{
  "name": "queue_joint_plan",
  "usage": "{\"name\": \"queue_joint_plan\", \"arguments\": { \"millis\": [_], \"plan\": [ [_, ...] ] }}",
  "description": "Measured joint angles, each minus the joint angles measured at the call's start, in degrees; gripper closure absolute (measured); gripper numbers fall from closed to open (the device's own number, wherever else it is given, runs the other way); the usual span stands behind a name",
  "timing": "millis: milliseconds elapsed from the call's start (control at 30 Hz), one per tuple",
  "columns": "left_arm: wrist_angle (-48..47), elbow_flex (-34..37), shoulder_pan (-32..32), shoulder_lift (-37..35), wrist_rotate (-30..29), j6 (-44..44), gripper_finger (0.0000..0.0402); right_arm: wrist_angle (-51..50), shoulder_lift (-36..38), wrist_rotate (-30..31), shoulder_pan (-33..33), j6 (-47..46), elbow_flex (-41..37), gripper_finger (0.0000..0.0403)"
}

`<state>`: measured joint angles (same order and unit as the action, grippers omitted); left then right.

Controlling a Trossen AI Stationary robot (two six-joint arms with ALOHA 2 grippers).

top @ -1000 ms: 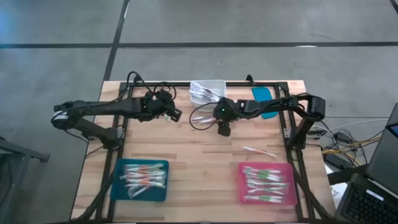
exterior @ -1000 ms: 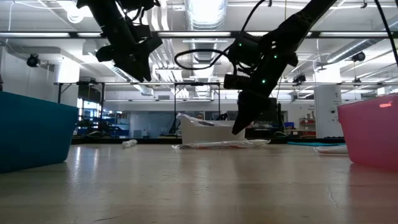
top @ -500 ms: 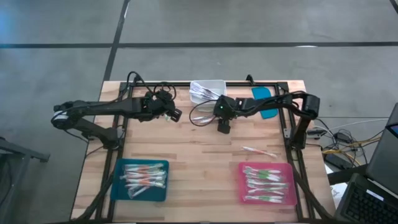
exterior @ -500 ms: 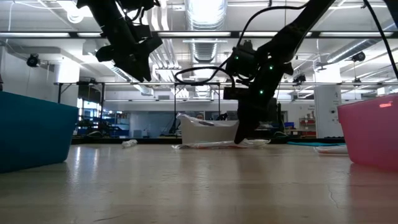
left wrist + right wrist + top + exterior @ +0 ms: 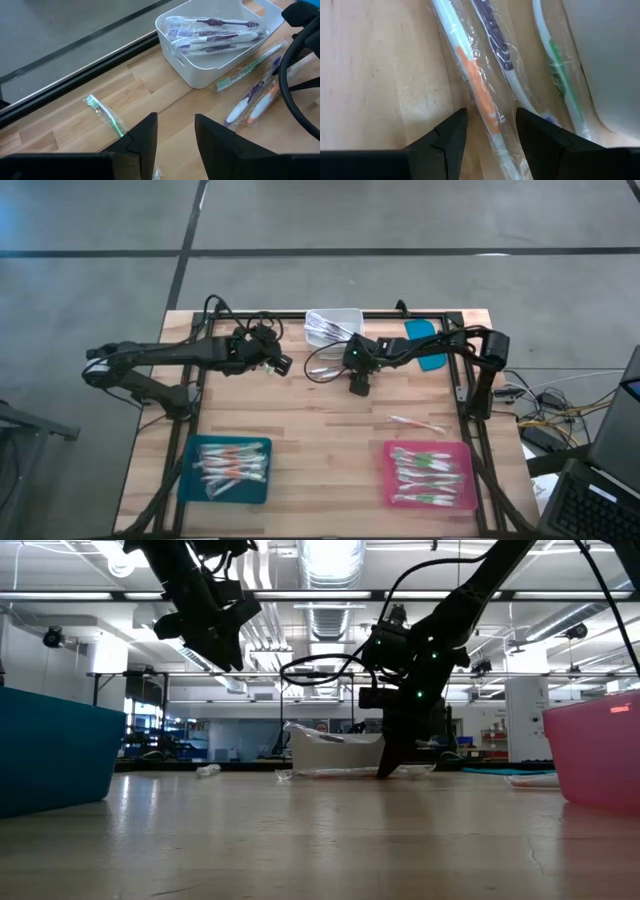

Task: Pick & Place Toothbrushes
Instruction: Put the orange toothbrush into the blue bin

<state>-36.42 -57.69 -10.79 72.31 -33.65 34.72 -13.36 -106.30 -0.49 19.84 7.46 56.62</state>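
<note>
**Right gripper straddling the orange toothbrush, grasp not yet made**

Fingers of my right gripper (image 5: 487,137) are standing parted on either side of a wrapped orange-accented toothbrush (image 5: 477,100), down at the tabletop; nothing is clamped yet. That brush is lying on the wood just beside the white bin (image 5: 334,326), with a purple-accented one (image 5: 496,47) and a green-accented one (image 5: 560,75) alongside it, nearer the bin wall. In the low view the fingertips are reaching down to the table surface by the bin.

My left gripper (image 5: 172,140) is waiting in the air just left of the white bin, fingers apart and empty. Its wrist camera is showing a single green toothbrush (image 5: 107,116) lying alone on the wood, well apart from the bin.

Progress, as I am judging it:
- Teal tray (image 5: 196,480) is already carrying a batch of brushes; pink tray (image 5: 392,480) likewise.
- One stray brush (image 5: 415,423) is lying on the table just beyond the pink tray.
- Several purple brushes are sitting in the bin, and the loose ones beside it are unsorted.

I am reckoning the job well under way but not finished. Next call: close on the orange brush and lift. Risk I am noting: the slick wrapper could slip or drag its neighbour.
</note>
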Motion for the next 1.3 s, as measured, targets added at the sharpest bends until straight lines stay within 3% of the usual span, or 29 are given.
{"name": "queue_joint_plan", "arguments": {
  "millis": [467,967,1300],
  "plan": [
    [-0.02,0.00,0.00,0.00,0.00,0.00,0.0267,-4.76,2.42,-2.17,-1.72,-1.48,-0.39,0.0286],
    [-0.02,0.00,0.00,0.00,0.00,0.00,0.0269,-4.97,8.41,-1.19,-5.70,-0.64,-0.38,0.0235],
    [0.00,0.00,0.00,0.00,-0.02,0.00,0.0268,-4.06,8.09,2.50,-6.82,-1.46,-1.04,0.0234]
  ]
}}
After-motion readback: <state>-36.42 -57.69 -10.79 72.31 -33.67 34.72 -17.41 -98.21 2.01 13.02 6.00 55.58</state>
